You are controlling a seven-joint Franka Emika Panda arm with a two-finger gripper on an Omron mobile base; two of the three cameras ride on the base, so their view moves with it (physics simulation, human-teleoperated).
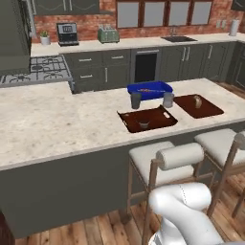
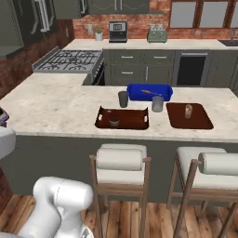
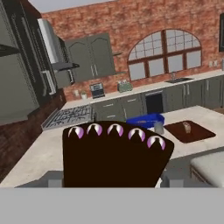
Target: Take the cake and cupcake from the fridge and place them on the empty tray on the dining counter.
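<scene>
The cake (image 3: 114, 155), with a dark chocolate top and pink dollops, sits close in the hand view between the fingers of my gripper (image 3: 113, 181), which is shut on it. The jaws stand wide around it. A sliver of the cake (image 2: 2, 116) shows at the left edge of the right base view, off the counter's near side. The reddish-brown tray (image 1: 155, 115) (image 2: 132, 118) lies on the dining counter (image 1: 57, 119) (image 2: 56, 104), with the brown cupcake (image 1: 143, 124) (image 2: 114, 122) standing in its near left part. Grey wall cupboards hang on the left of the hand view.
A second brown tray (image 1: 206, 107) (image 2: 197, 118) holds a small glass. Behind the trays are a blue tray (image 1: 150, 89) (image 2: 149, 91) and two grey cups (image 1: 136, 100) (image 1: 168, 99). White-cushioned stools (image 1: 160, 162) (image 2: 123, 162) line the counter's near side. The stove (image 2: 69, 60) is at the back left.
</scene>
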